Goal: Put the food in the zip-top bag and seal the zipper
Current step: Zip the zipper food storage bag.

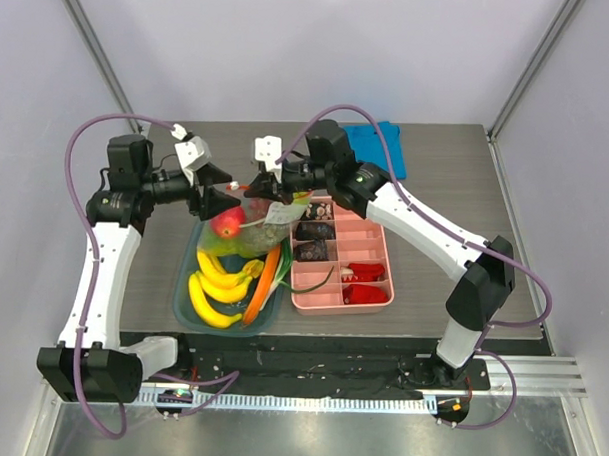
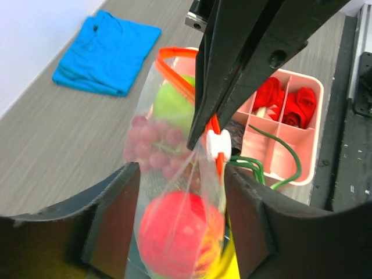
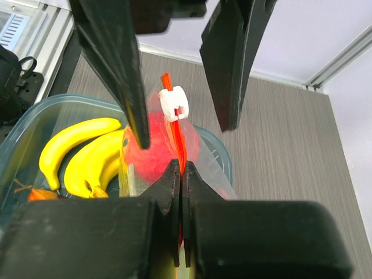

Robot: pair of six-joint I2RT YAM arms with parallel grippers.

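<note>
Note zip-top bag (image 1: 247, 226) hanging over teal bin (image 1: 183, 274) w/ food (image 2: 180, 232) inside, right gripper (image 3: 181, 174) jaws clamped on zipper (image 3: 177, 139), left gripper (image 1: 218, 190) jaws apart astride slider (image 3: 175, 103). Judge film limp, slippery, bottom-heavy: hold stiff strip only.

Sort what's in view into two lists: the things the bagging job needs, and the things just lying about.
Belongs to the job:
zip-top bag
zipper
red fruit, in the bag
grape bunch, in the bag
green apple, in the bag

Just lying about:
bananas
carrot
bin holding them
pink divided tray
blue cloth
</note>
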